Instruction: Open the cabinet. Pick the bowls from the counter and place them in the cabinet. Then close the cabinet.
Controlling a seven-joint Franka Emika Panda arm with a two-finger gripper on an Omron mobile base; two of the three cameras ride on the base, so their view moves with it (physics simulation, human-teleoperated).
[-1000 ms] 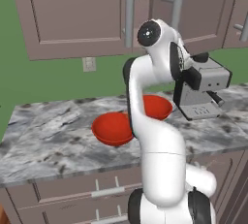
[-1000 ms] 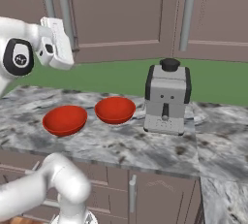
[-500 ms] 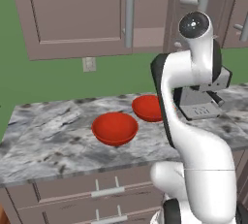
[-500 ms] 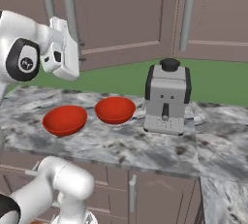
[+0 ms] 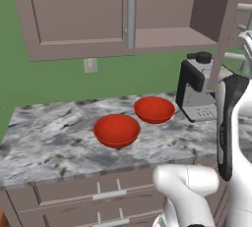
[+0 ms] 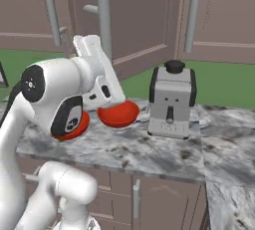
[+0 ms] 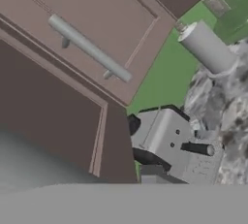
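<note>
The cabinet [image 5: 162,34] is seen with its right door swung open; half a second ago that door was only partly open. Both red bowls [image 5: 117,129] [image 5: 154,109] are left on the counter [image 5: 49,137], beside the coffee machine [image 6: 172,102]. The jaws cannot be made out, so their state cannot be told. The hand view is turned sideways.

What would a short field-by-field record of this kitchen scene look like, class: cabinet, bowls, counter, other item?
cabinet: right door swung open, left door shut, inner shelf bare
bowls: two red, first and second, both on the counter, apart
counter: marbled grey stone
coffee machine: upright on the counter, right of the bowls
</note>
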